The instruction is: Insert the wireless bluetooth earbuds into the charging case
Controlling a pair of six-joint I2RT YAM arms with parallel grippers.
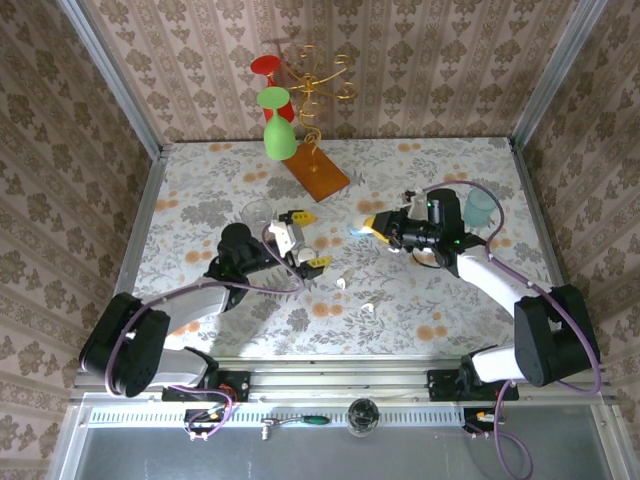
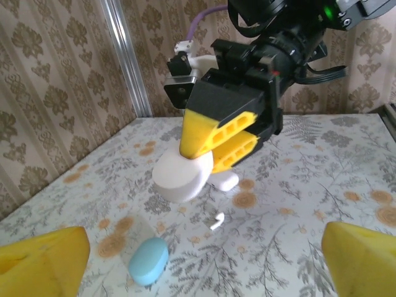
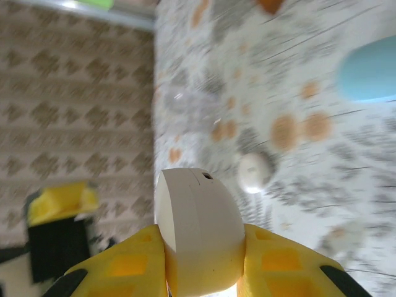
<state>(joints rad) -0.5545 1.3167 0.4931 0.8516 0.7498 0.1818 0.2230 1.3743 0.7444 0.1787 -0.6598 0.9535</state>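
Left wrist view: the right end effector (image 2: 204, 154) is clenched on the white charging case (image 2: 180, 179), well above the counter (image 2: 297, 204). The left end effector (image 2: 203, 260) is spread wide with nothing in it. One white earbud (image 2: 216, 221) lies loose on the counter just beside the case, and a blue case (image 2: 148, 260) sits nearer the camera. My worry is that the case is slick and pinched across its rounded faces, so it could squirt out. The lid looks shut too, and that tiny glossy earbud could skitter off when it's pinched.

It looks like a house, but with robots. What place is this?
Probably a robot practice booth: patterned wallpaper panels in bare metal framing, and a white left robot arm and right robot arm bolted beside a floral tabletop.
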